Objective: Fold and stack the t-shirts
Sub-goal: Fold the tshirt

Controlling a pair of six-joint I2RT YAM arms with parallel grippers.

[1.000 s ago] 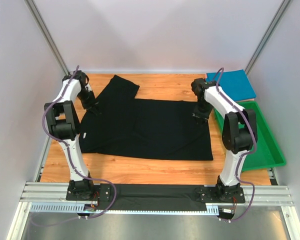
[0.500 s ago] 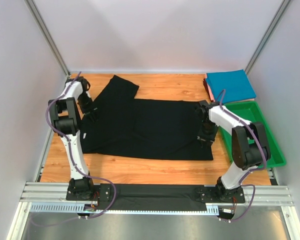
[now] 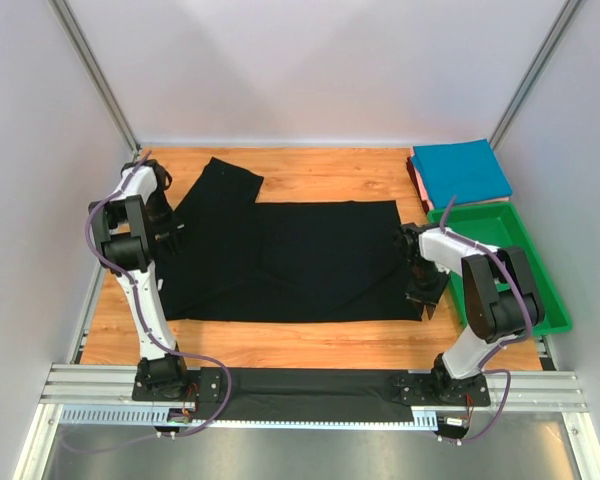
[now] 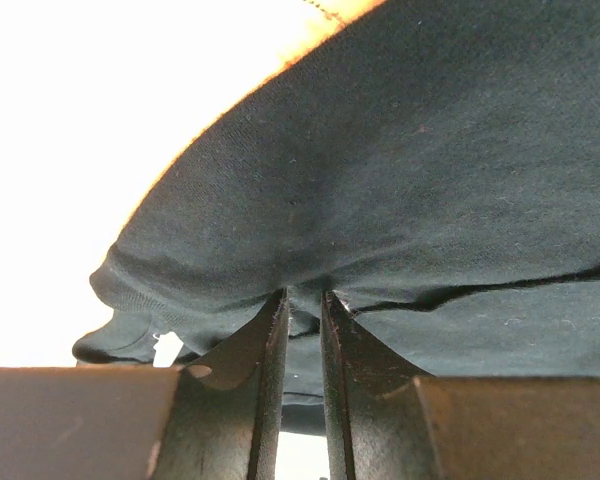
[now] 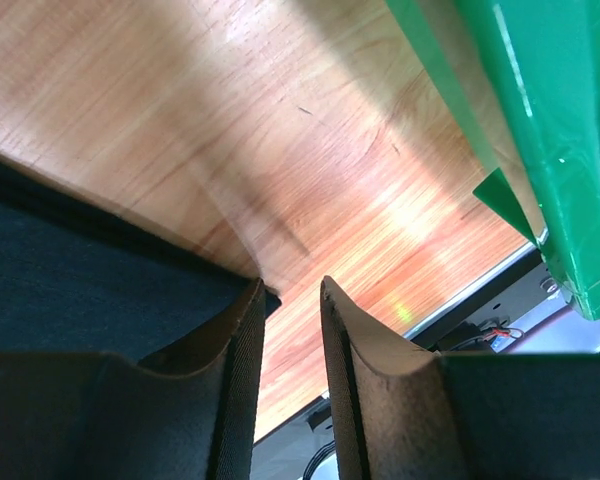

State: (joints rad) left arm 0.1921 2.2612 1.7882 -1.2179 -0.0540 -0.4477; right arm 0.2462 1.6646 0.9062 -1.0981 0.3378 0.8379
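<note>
The left tool [image 4: 302,295] is slightly open over a bunched fold of the black t-shirt [image 3: 300,260]. In the left wrist view, the dark knit cloth puckers right at the fingertips and fans out above them, with a hemmed edge curling off to the left.

The right tool [image 5: 292,285] has its jaws a narrow way apart, with bare wood showing through the gap. A corner of the same black t-shirt sits against the inner edge of one finger [image 5: 235,350]. That corner is not pinched.

From above, the black t-shirt lies spread nearly flat across the middle of the wooden desk [image 3: 320,168] as a broad, plain dark rectangle. One sleeve [image 3: 228,182] juts toward the far left. The left tool is at the shirt's left edge, and the right tool sits at its near right corner, so the cloth spans the space between the two.

Just beside the right tool, to its right, stands the green tray [image 3: 508,268]. Beyond the tray, in the far right corner, a folded teal-blue t-shirt [image 3: 462,170] lies on top of a reddish t-shirt [image 3: 416,178]. Only a thin edge of the reddish one shows. Both are well apart from the black shirt.
</note>
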